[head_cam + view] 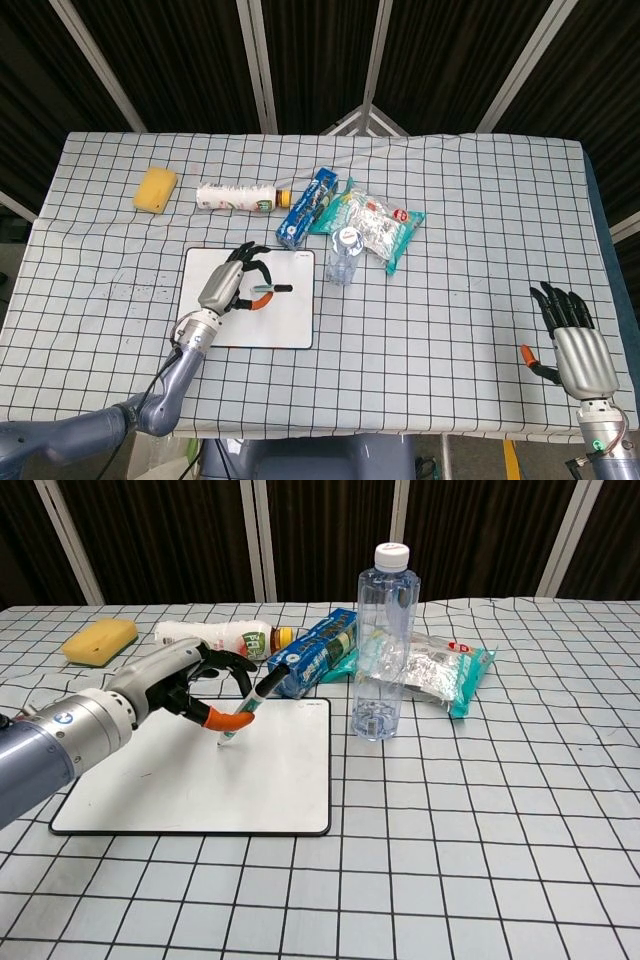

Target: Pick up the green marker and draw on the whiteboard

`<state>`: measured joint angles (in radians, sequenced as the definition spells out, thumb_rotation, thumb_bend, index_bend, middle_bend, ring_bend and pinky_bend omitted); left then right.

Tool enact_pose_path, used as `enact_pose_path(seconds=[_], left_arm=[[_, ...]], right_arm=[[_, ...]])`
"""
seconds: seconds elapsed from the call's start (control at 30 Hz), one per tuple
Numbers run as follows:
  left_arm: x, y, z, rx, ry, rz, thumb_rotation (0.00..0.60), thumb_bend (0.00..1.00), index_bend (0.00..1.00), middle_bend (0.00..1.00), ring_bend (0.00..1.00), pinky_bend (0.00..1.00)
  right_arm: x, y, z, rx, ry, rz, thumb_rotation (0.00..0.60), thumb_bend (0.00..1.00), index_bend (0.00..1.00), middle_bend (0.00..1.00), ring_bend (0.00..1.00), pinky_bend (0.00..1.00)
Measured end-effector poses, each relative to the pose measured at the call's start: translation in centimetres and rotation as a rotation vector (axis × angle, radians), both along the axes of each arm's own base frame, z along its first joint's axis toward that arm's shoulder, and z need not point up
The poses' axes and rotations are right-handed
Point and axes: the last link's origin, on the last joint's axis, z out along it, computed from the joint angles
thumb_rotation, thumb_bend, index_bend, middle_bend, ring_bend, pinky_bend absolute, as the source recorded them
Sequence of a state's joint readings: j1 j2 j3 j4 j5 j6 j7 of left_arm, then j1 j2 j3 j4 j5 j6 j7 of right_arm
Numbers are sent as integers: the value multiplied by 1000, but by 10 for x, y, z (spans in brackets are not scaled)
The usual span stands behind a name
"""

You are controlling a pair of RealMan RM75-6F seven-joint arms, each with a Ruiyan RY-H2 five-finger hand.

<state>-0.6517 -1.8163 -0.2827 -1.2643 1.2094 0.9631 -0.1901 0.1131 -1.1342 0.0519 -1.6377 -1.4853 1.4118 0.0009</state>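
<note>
We hold the marker point(248, 708) in our left hand point(185, 685), pinched between thumb and fingers with the other fingers curled around it, and it slants down so that its tip meets or nearly meets the whiteboard point(270, 780) near the board's middle; whether it actually touches we cannot tell. In the head view the left hand point(225, 288) sits over the middle of the whiteboard point(295, 325), and the marker point(268, 291) points toward the board's right edge. Our right hand point(572, 340) hovers over the tabletop point(470, 220) at its near right corner, well apart from everything else, fingers extended and spread, holding nothing. Beyond the board stand a bottle point(383, 645), a blue carton point(315, 650) and a snack bag point(445, 670), with a lying drink bottle point(215, 638) and a yellow sponge point(99, 640) further left.
</note>
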Motion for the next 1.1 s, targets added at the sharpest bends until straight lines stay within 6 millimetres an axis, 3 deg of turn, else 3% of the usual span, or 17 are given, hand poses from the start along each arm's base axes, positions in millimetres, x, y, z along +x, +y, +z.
enact_pose_path(seconds=[0.27, 0.5, 0.8, 0.93, 1.1], left_arm=[[-7, 8, 3, 11, 26, -5, 600, 514, 736, 158, 5, 51], [-28, 24, 10, 42, 96, 7, 600, 514, 737, 158, 5, 52], [-62, 52, 48, 153, 158, 35, 600, 514, 735, 158, 5, 52], [-62, 60, 70, 210, 111, 40, 600, 514, 735, 158, 5, 52], [-51, 58, 76, 209, 51, 34, 600, 513, 734, 158, 5, 51]], right_arm=[[0, 0, 0, 0, -3, -4, 600, 351, 0, 0, 0, 0], [-1, 0, 0, -4, -8, -17, 600, 351, 0, 0, 0, 0], [-1, 1, 2, -13, -11, -22, 600, 351, 0, 0, 0, 0], [0, 2, 1, -12, -8, -19, 600, 351, 0, 0, 0, 0], [0, 2, 0, -12, -5, -17, 600, 350, 0, 0, 0, 0]])
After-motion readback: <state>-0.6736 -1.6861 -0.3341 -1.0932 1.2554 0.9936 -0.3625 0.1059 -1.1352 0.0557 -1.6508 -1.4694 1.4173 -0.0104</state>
